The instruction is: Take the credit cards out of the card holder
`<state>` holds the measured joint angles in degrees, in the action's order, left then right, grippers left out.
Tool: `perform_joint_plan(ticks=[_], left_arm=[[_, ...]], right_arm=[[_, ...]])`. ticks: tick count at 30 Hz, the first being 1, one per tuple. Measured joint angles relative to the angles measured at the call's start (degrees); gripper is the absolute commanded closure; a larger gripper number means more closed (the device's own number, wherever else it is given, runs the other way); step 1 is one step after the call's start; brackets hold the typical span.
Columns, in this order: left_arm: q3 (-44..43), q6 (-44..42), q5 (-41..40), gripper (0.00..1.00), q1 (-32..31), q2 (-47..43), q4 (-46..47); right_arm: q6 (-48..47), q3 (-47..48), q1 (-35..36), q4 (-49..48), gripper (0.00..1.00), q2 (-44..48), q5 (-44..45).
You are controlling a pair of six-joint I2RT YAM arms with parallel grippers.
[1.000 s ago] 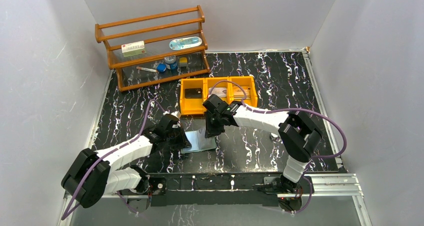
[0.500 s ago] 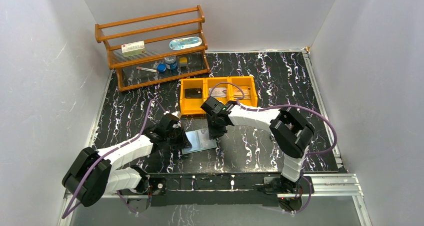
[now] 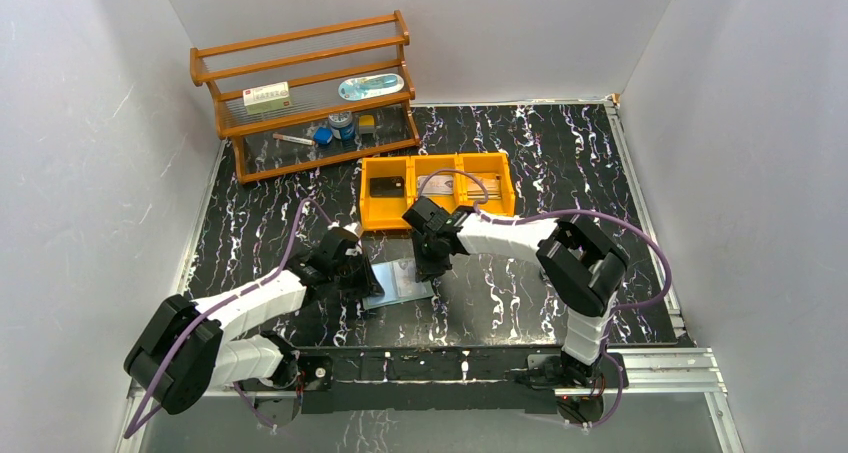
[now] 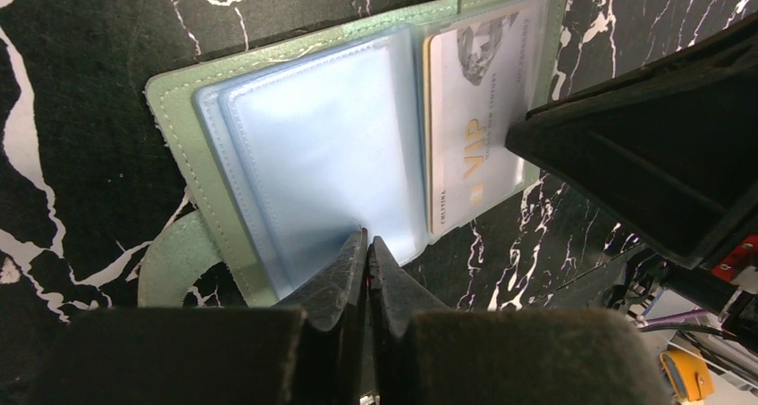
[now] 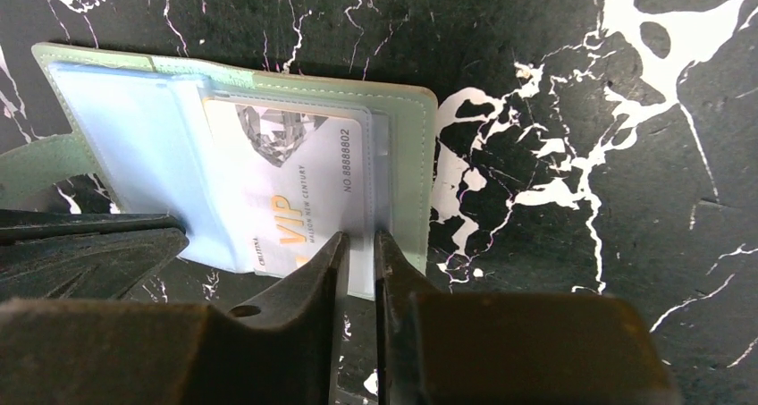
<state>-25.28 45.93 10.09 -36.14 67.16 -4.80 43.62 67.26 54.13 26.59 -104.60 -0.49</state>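
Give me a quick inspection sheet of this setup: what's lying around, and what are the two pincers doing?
Surface: black table with white veining.
Job's things: holder lies open and flat; one card marked VIP sits in a clear sleeve.
Clutter: rack at the back with small items; orange bin, a dark thing in its left compartment.
Pincers: left pincer shut, tips at the edge of a clear sleeve; right pincer with its jaws a slit apart at the card's sleeve, grip unclear.
Cables: purple cables along both arms, one looping over the bin.
Surroundings: pale walls on three sides.
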Motion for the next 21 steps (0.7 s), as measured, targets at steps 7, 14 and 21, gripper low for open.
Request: perform_joint_plan(ticks=[7, 14, 21], left_arm=[[-3.1, -1.4, 0.8, 0.77, 0.0, 0.0, -0.2], [-6.3, -1.9, 2.6, 0.71, 0.0, 3.0, 2.8], [-2.8, 1.3, 3.4, 0.58, 0.0, 7.4, 6.8]], right_arm=[[1.0, -2.4, -1.0, -3.3, 0.75, 0.8, -2.6], [2.8, -6.7, -2.6, -8.5, 0.78, 2.5, -6.1], [4.3, -9.2, -3.8, -12.1, 0.78, 3.2, -9.4]])
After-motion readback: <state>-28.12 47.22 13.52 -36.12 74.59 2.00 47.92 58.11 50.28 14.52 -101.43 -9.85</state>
